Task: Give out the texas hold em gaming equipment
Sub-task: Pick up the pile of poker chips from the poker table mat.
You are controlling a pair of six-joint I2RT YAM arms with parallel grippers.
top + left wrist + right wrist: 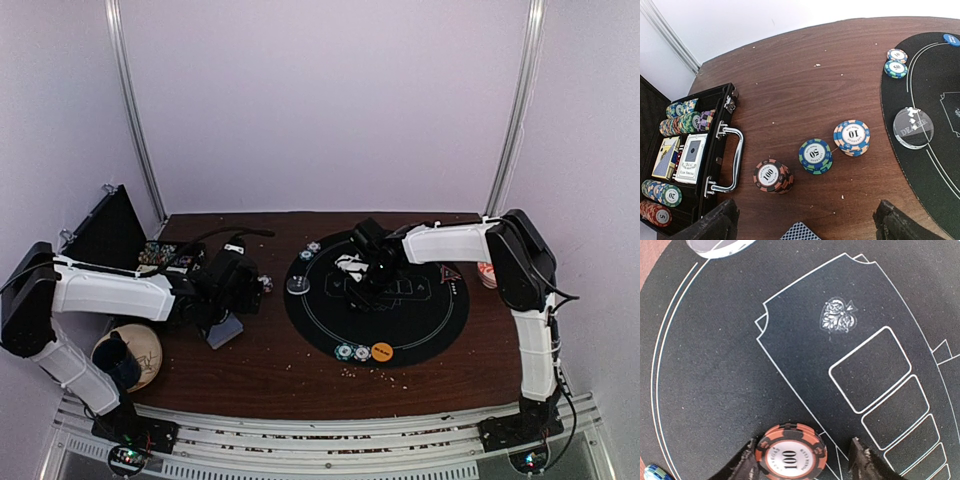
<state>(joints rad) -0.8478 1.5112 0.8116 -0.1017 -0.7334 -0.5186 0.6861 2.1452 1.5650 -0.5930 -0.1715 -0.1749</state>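
While the brown wooden table (270, 370) fills the lower half of the top view, the large round black mat with white lines (425, 325) lies right of its centre. The open black carrying case (715, 150) sits at the left side, with rows of striped chips and two card decks inside. The left gripper (807, 217) hovers at the bottom of its wrist view with the fingers far apart. A grey-blue patterned playing card (800, 232) shows between them at the bottom edge, narrower than the gap, and I cannot tell if a finger touches it. The right gripper (802, 462) is over the middle of the mat, its fingers spread on both sides of an orange-and-black striped chip marked 100 (790, 456), which lies flat there; the finger at frame left is just beside the chip, the other one is apart from it. On the bare wood, in the centre of the left wrist view, three stacks stand in a diagonal line: the orange-and-black 100 stack (771, 176), the blue-and-green 50 stack (815, 155) and the blue-and-orange 10 stack (852, 137). The clear round dealer button (912, 128) rests on the mat's left rim, and the small orange disc (382, 351) is at its lower rim.
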